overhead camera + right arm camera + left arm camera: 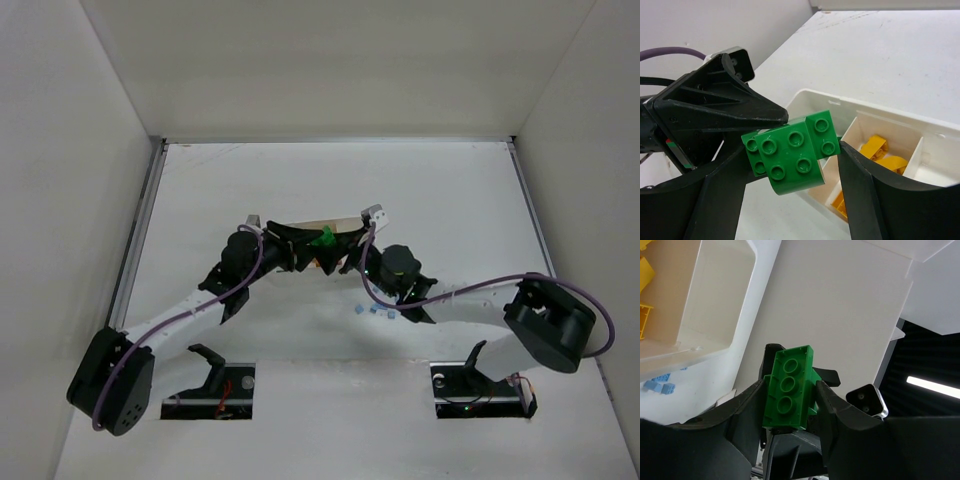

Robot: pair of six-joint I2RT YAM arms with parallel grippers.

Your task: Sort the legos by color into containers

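Two stuck-together green legos [792, 157], left hand [790, 392] and right hand [790, 159] both clamped on them, hang right over the middle compartment of the tray [880, 114].

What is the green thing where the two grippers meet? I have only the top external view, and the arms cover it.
Observer: Two green legos joined: a four-stud brick sits on a longer one.
Operator: Which gripper holds them?
Observer: Both. The left gripper clamps the long sides, the right gripper the two ends.
Operator: Is anything sorted yet?
Observer: Yes, yellow legos lie in the middle compartment of the tray.
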